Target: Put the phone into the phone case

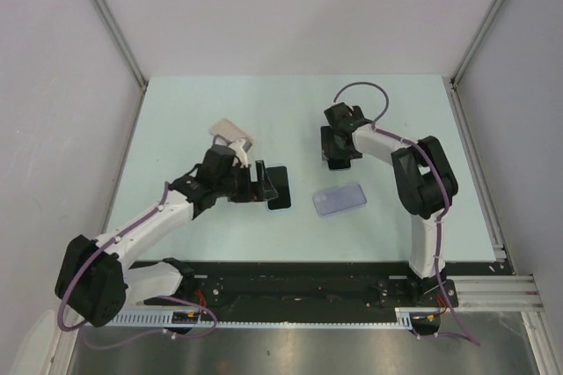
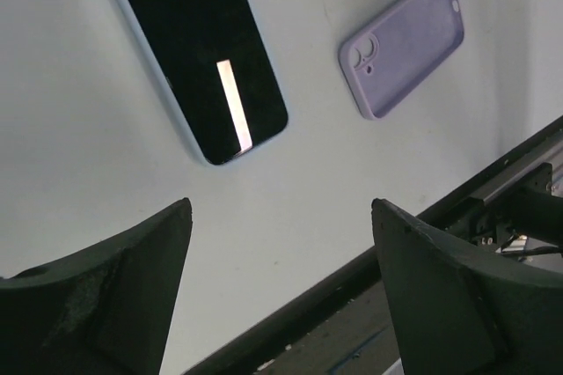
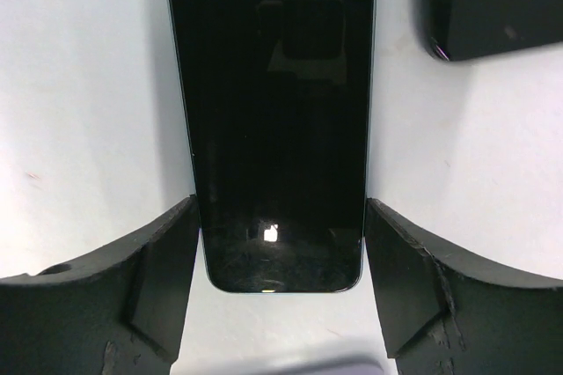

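Observation:
A black phone (image 3: 277,84) lies flat on the pale table, screen up. My right gripper (image 3: 280,201) is shut on it, with both fingertips against its long sides near one end; from above that gripper (image 1: 337,157) stands over it at centre right. A second black phone with a pale-blue edge (image 2: 198,49) lies just ahead of my left gripper (image 2: 281,206), which is open with only bare table between its fingers. In the top view this phone (image 1: 280,188) touches nothing. The lavender phone case (image 1: 340,200) lies open side up between the arms, camera cut-out showing (image 2: 403,45).
A dark object's corner (image 3: 493,1) shows at the upper right of the right wrist view. A beige piece (image 1: 230,133) sits behind my left wrist. The black rail (image 1: 308,274) runs along the near table edge. Grey walls with metal posts (image 1: 475,40) enclose the table.

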{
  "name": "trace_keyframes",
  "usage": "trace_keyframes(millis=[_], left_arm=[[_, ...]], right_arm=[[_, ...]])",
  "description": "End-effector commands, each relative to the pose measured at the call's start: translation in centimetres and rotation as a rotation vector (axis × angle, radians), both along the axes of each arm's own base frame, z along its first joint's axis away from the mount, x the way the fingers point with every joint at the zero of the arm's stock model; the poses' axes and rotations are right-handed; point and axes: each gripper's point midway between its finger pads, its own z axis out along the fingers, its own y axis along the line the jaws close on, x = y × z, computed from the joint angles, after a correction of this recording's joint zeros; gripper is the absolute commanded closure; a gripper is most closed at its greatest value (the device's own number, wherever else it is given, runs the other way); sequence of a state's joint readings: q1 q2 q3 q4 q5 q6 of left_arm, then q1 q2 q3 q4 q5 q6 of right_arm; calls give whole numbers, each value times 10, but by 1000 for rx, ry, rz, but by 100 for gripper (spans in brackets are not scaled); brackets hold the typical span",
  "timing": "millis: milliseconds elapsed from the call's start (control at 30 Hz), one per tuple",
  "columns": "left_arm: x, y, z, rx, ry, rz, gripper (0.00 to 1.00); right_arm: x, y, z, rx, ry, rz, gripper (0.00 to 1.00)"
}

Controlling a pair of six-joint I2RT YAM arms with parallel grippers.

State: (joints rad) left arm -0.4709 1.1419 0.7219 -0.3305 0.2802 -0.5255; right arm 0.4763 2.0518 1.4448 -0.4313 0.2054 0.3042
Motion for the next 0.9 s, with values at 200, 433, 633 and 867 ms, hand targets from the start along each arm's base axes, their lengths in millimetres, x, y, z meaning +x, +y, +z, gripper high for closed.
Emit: trace_keyframes(millis=[200,433,633,867], left_arm=[[9,-78,14,20,-41,190,18],[2,-134,-10,67,17,125,21],[-3,-165,-40,94,87,52,28],[-13,-169,-59,191,81,-4,32]], right_arm=[[-44,-52,21,17,24,-73,43],[-79,-78,18,71,39,-99,44],[-109,-76,18,126,69,-84,44],[-141,-88,16,142,90,-148,45]])
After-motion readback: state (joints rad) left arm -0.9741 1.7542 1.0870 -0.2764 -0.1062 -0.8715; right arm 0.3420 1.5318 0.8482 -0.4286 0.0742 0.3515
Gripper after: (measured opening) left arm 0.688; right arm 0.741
